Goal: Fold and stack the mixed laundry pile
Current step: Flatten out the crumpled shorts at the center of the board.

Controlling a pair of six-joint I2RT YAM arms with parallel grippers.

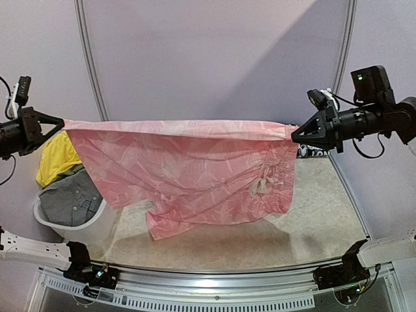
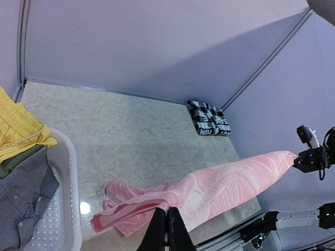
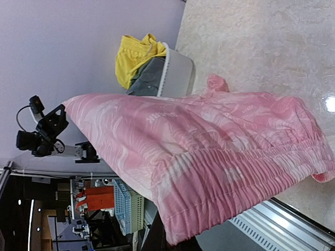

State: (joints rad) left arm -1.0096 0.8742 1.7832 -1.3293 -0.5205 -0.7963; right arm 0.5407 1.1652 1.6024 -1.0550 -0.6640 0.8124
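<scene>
Here, the left end effector (image 1: 63,123) pinches one top corner of the pink garment (image 1: 188,169), which hangs stretched above the counter (image 1: 312,221) across to the right end effector (image 1: 294,135), clamped on the other corner. Low on the left, the white basket (image 1: 91,229) holds a yellow garment (image 1: 57,156) and a grey garment (image 1: 71,195).

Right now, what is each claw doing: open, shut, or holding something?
Left claw: shut, holding one end of the pink garment up off the table.
Right claw: shut, holding the other end of it.
</scene>
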